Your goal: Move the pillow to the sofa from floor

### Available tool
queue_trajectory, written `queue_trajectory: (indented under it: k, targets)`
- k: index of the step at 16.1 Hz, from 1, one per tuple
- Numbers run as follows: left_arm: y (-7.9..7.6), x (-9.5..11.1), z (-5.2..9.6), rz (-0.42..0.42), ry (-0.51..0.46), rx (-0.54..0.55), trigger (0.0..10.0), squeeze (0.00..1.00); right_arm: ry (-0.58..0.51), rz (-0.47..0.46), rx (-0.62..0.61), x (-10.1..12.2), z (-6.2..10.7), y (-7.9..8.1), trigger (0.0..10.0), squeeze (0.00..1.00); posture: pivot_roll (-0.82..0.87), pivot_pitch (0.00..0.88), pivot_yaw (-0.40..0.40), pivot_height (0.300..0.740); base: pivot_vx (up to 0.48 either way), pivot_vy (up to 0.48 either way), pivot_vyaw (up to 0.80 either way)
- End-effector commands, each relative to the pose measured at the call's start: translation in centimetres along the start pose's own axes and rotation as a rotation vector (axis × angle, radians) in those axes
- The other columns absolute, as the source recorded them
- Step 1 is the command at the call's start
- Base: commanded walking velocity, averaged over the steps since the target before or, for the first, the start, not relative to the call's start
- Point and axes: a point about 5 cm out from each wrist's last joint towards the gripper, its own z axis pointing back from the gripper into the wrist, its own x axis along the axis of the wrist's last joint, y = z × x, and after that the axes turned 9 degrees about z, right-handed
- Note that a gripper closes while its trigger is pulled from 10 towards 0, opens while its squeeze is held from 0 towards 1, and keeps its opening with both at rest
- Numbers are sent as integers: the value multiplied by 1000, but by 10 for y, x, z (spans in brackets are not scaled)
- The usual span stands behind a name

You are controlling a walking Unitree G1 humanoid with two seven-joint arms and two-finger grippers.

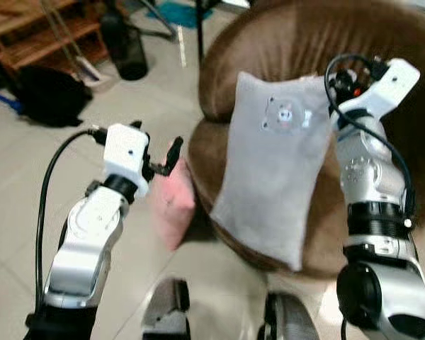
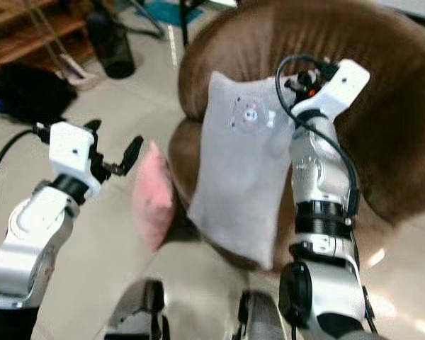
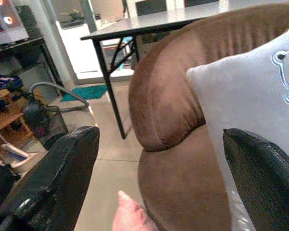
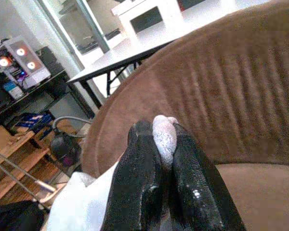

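Silver forearms rise closest to the head camera, one on each side. Beyond them, going by size: the round brown sofa [image 1: 319, 42] lies ahead of both pincers, its ribbed back curving behind the right pincer [image 4: 164, 144] and its seat cushion below it. The tiled floor [image 1: 14, 177] spreads beneath and to the outer side of the left pincer [image 1: 163, 159].

The grey pillow [image 1: 269, 177], with a small bear face stitched near its top, hangs upright from the right pincer, draped down over the sofa's front edge with its lower corner below the seat. The right pincer is clamped tight on the pillow's upper corner, a tuft of grey fabric pinched between the two black fingers [image 4: 139, 183].

The left pincer is spread wide and holds nothing; it hovers to the pillow's outer side, apart from it, its fingers [image 3: 62, 168] framing the sofa's rounded flank. Just below and beyond it a pink cushion [image 1: 173, 202] stands on the floor, leaning against the sofa's base.

Farther off past the left pincer stand a dark-legged surface [image 3: 135, 26], a wooden shelf [image 1: 42, 32], a black bag [image 1: 49, 95] and a dark canister vacuum [image 1: 124, 42].
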Motion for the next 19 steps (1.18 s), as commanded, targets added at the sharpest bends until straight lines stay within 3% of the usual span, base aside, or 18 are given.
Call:
queue_trajectory:
  k: [1, 4, 7, 9, 14, 19]
  targets:
    - [-1, -2, -1, 6, 2, -19, 10000, 0, -84, 5, -7, 19, -4, 0, 10000, 0, 53, 46, 10, 721, 0, 0, 0]
    - [-1, -2, -3, 18, -5, -12, 10000, 0, -83, 7, -20, 19, -5, -4, 10000, 0, 52, 47, 13, 740, 185, 0, 0]
    - [1, -3, -5, 18, -4, -17, 10000, 0, -58, 69, -15, 8, 1, -5, 10000, 0, 54, 48, 20, 740, 349, 0, 0]
    - [1, -4, -6, 17, -3, -23, 10000, 0, -38, 50, -23, 2, 4, -7, 10000, 0, 55, 48, 22, 740, 373, 0, 0]
    - [0, -6, -8, 13, 1, -39, 10000, 0, -40, 52, -44, 1, 7, -12, 10000, 0, 56, 47, 28, 740, 379, 0, -698]
    - [-7, -13, -5, 17, 48, -99, 10000, 0, -13, 89, -83, -6, 8, -19, 10000, 0, 61, 51, 29, 740, 130, 0, 0]
